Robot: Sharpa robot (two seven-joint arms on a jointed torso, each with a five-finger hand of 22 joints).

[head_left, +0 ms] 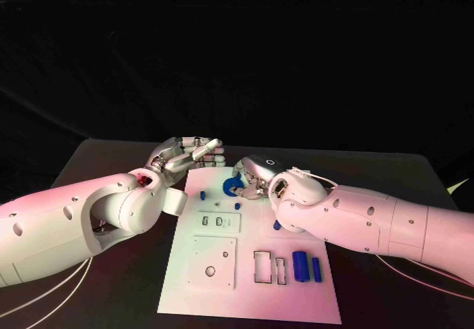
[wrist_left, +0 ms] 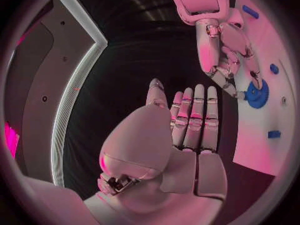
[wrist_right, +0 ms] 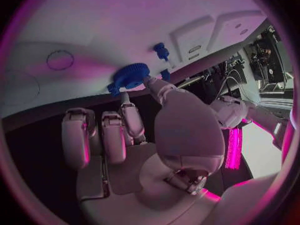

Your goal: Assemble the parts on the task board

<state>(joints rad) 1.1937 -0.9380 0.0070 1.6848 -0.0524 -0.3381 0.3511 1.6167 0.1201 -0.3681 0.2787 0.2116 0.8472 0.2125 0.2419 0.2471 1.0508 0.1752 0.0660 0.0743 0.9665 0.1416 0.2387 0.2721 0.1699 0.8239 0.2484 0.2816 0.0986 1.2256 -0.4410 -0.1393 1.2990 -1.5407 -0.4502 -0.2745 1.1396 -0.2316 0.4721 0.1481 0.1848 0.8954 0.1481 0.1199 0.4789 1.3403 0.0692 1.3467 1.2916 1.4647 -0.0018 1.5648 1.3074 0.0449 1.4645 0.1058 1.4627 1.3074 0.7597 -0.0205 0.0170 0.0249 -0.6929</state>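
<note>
The white task board [head_left: 247, 288] lies mid-table. A blue gear [head_left: 233, 186] sits at its far end, also seen as the gear [wrist_right: 130, 77] and the gear [wrist_left: 257, 94]. My right hand [head_left: 259, 175] reaches over the board and pinches the gear's rim between thumb and a fingertip [wrist_right: 150, 83]. My left hand [head_left: 188, 155] hovers past the board's far left corner, fingers straight and holding nothing; its palm [wrist_left: 181, 150] faces the right hand [wrist_left: 219, 45]. Small blue pegs [head_left: 203, 195] stand near the gear, and two blue bars [head_left: 300, 266] lie near the front right.
Two raised plates with holes and slots [head_left: 216, 257] occupy the board's left half. Rectangular slots [head_left: 265, 266] lie beside the blue bars. Another blue peg [head_left: 277, 225] stands close under my right forearm. Black table [head_left: 118, 301] surrounds the board.
</note>
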